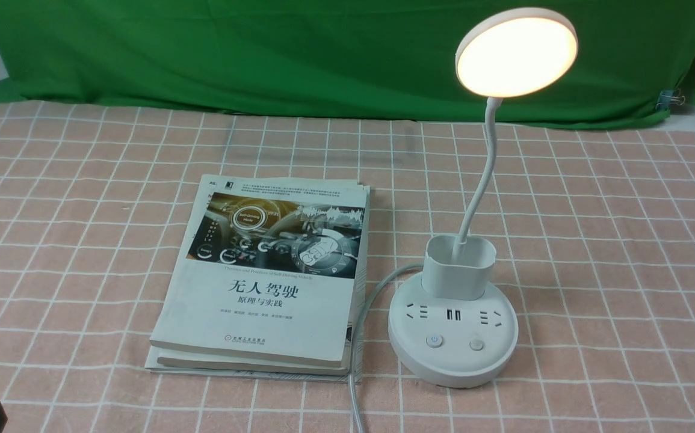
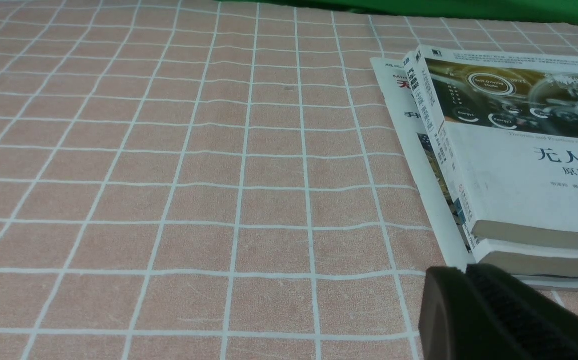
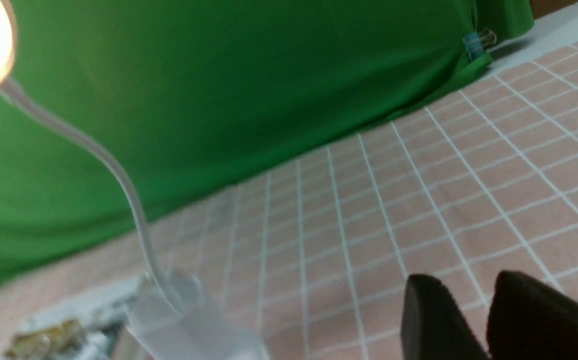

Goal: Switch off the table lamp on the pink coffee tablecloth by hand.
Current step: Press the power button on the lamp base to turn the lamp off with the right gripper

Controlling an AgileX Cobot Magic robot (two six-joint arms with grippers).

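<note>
Right fingers [image 3: 474,320] stand slightly parted, holding nothing, over bare cloth [image 1: 624,240] at the lamp's [image 1: 452,337] 3 o'clock. Left fingers [image 2: 499,310]: only one dark tip shows, but they are shut on nothing; they sit by the books' [image 1: 269,276] near corner. The lamp glows, its base at the books' 3 o'clock, close beside them. Open cloth lies right.

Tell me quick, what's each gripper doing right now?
Left gripper: fingers together, shut, holding nothing.
Right gripper: slightly open, empty, away from the table lamp.
</note>
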